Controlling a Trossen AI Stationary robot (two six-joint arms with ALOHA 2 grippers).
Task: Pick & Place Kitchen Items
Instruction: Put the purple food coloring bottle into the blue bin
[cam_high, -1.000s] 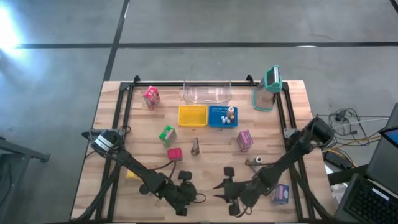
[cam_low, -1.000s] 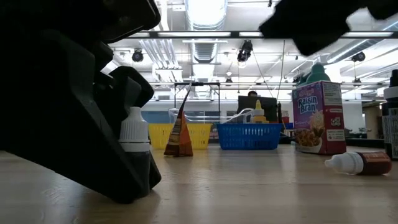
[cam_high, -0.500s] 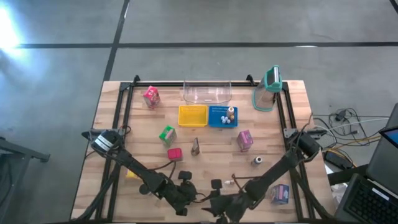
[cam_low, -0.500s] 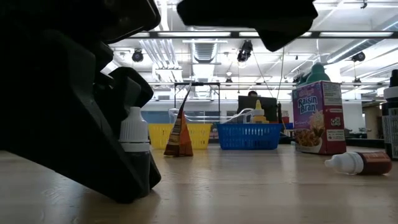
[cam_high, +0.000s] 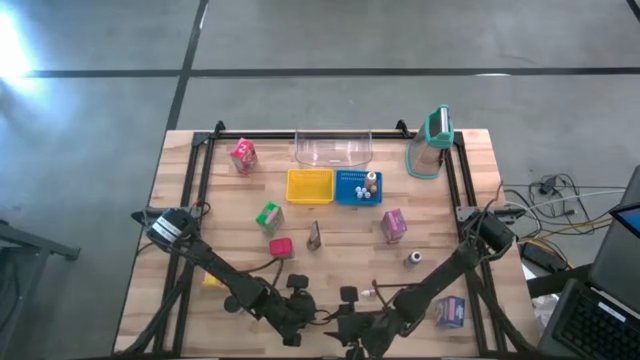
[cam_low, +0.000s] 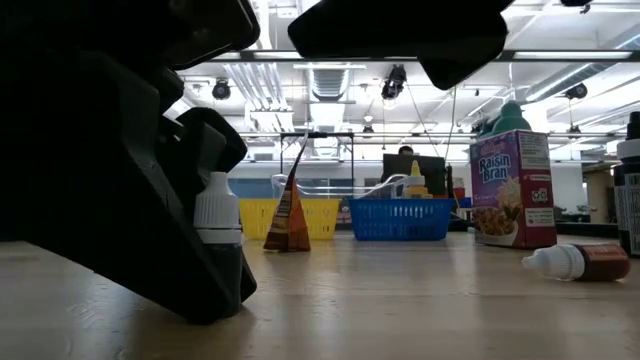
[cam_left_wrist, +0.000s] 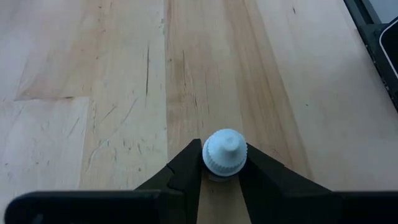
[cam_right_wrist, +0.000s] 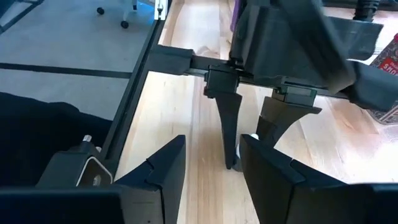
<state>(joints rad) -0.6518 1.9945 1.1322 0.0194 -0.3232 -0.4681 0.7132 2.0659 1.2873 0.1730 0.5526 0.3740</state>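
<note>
One small white-capped bottle (cam_left_wrist: 224, 152) stands upright on the table's (cam_left_wrist: 93, 93) near edge, clamped between the left gripper's (cam_left_wrist: 224, 171) fingers. The right gripper (cam_right_wrist: 211, 162) hovers just beside it with jaws spread, holding nothing. A good lift would likely go straight up, the grip kept square on the body, clear of the right gripper.

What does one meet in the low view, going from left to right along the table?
Left pincer shut on a white-capped bottle → brown cone-shaped packet → blue basket → Raisin Bran carton → small bottle lying on its side.
</note>
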